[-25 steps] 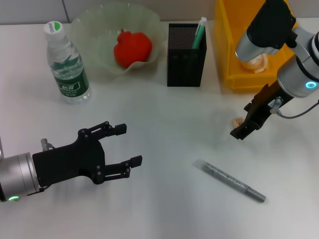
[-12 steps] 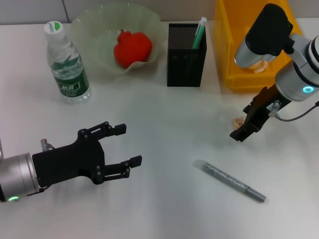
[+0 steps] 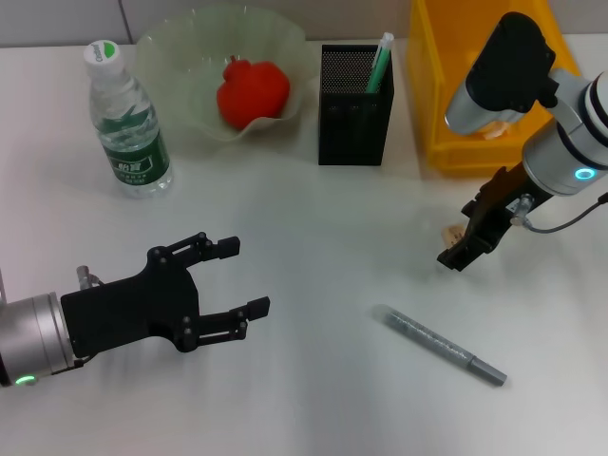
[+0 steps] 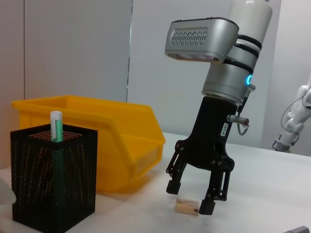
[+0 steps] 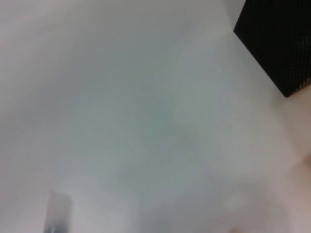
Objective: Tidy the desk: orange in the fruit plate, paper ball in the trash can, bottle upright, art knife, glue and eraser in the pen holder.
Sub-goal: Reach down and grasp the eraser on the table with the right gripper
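Beneath the right tool [image 4: 197,197], jaws apart, the eraser [image 4: 187,207] lies seemingly between them; left tool [image 3: 223,285] idles open.

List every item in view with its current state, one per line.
Bottle: upright, capped.
Fruit plate: holds a red fruit.
Pen holder: upright, white-capped glue stick inside.
Eraser: lying on the desk between the right gripper's fingers.
Art knife: lying flat on the desk.
Yellow bin: upright behind the right arm.
Right gripper: open, straddling the eraser.
Left gripper: open, hovering over the desk.
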Robot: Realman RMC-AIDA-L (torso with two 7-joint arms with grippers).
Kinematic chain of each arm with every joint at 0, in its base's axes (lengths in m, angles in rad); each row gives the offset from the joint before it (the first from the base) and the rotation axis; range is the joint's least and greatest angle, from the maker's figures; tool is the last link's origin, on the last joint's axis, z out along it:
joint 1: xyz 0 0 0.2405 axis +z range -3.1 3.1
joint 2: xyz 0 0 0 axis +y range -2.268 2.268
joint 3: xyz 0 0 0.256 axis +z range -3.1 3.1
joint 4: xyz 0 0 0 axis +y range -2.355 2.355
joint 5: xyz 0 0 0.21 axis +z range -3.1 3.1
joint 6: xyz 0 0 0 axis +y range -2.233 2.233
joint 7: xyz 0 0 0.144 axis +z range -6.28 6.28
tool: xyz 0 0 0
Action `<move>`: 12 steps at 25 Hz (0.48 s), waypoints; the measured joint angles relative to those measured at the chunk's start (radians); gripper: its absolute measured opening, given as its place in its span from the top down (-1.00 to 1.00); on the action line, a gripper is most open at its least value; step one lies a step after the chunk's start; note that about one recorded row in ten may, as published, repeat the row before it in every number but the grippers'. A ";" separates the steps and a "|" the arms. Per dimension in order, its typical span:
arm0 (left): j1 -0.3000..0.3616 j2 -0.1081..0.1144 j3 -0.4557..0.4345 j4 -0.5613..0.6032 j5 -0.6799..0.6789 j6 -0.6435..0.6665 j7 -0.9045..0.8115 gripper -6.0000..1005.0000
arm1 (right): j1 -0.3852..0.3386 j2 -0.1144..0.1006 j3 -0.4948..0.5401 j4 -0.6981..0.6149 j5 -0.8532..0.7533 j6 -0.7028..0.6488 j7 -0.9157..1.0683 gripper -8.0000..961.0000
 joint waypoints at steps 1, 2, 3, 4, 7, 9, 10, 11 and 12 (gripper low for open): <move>0.000 0.000 0.000 0.000 0.000 0.000 0.000 -0.68 | 0.000 0.000 0.000 0.000 0.000 0.000 0.000 -0.47; 0.000 0.000 -0.001 0.000 0.000 0.000 0.000 -0.68 | 0.000 0.000 -0.002 0.000 0.000 0.002 0.000 -0.47; 0.000 0.000 -0.001 0.000 0.000 0.000 0.000 -0.68 | 0.000 0.000 -0.003 0.000 0.000 0.005 0.000 -0.47; 0.000 0.000 -0.002 0.000 0.000 0.000 0.000 -0.68 | 0.000 0.000 -0.003 0.001 0.000 0.006 0.000 -0.47; 0.000 0.000 -0.004 0.000 0.000 0.000 0.000 -0.68 | 0.000 0.001 -0.003 0.002 -0.001 0.009 0.000 -0.47; 0.000 0.000 -0.004 0.000 0.000 0.000 0.000 -0.68 | 0.000 0.001 -0.003 0.006 -0.002 0.009 0.000 -0.47; -0.001 0.000 -0.004 0.000 0.000 0.000 0.000 -0.68 | 0.000 0.001 -0.004 0.010 -0.004 0.009 -0.001 -0.47; -0.001 0.000 -0.004 0.000 0.000 0.000 0.000 -0.68 | 0.000 0.001 -0.004 0.010 -0.004 0.009 -0.001 -0.47; -0.001 0.000 -0.004 0.000 0.000 0.000 0.000 -0.68 | 0.000 0.001 -0.004 0.012 -0.004 0.009 -0.001 -0.47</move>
